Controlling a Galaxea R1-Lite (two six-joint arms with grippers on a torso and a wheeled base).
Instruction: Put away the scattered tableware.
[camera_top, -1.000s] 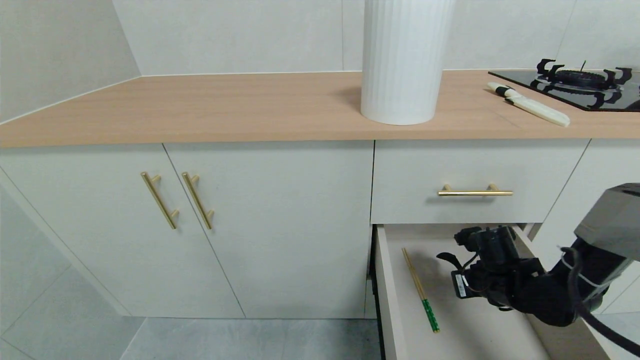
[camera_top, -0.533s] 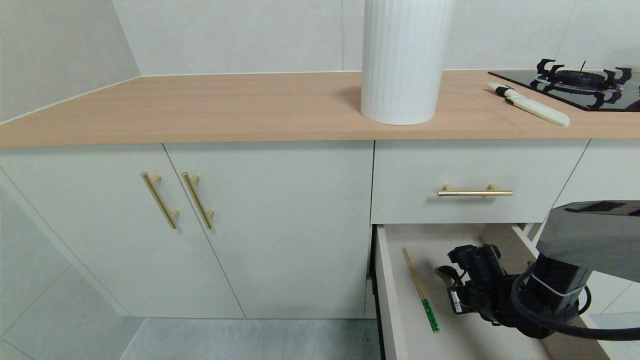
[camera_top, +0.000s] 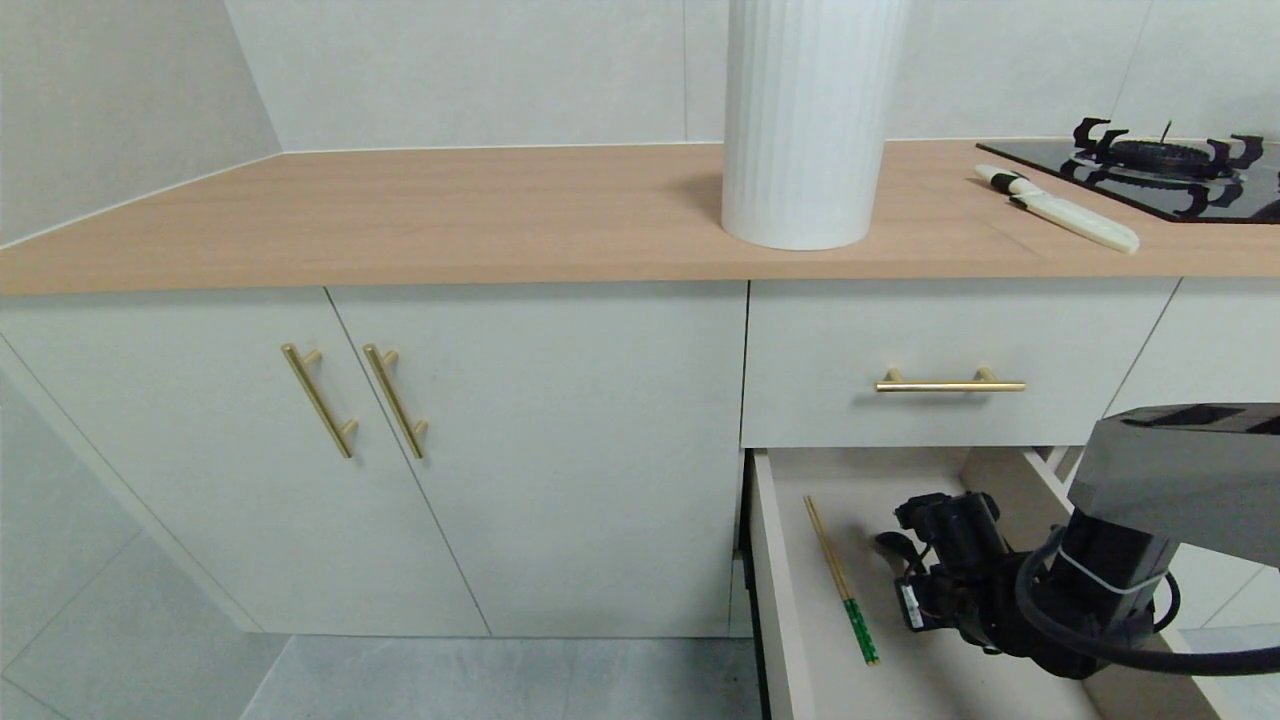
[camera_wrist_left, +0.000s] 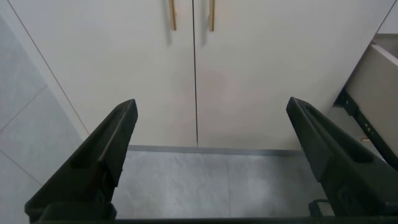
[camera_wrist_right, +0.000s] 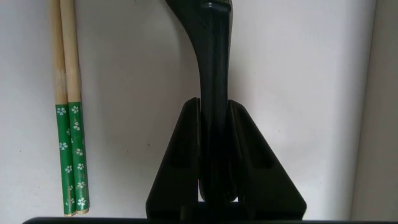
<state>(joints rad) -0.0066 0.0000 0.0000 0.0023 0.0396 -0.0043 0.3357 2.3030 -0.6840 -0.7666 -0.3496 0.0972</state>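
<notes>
My right gripper (camera_wrist_right: 214, 115) is clamped on the black curved utensil (camera_wrist_right: 210, 56), low inside the open white drawer (camera_top: 775, 580), just right of the green-tipped bamboo chopsticks (camera_wrist_right: 68, 112). A crooked release could knock them askew.

Light is bright, soft and even, coming from above. On the worktop (camera_top: 450, 220) the white cylinder (camera_top: 805, 130) throws a faint shadow to its left. The drawer handle (camera_top: 950, 385) lays a thin, soft-edged shadow on the panel behind it. The open drawer (camera_top: 775, 600) is dimmer at its back, under the front above. The black hob (camera_top: 1150, 185) shows a pale sheen.

The head view bends at its sides, so the door handles (camera_top: 318, 400) lean.

The left end effector (camera_wrist_left: 211, 106) is spread wide, its fingers (camera_wrist_left: 106, 155) dark silhouettes against pale doors. The right end effector (camera_wrist_right: 214, 124) clamps a black utensil (camera_wrist_right: 214, 62) with a dull highlight down its length, and the chopsticks (camera_wrist_right: 68, 106) beside it are evenly lit.
</notes>
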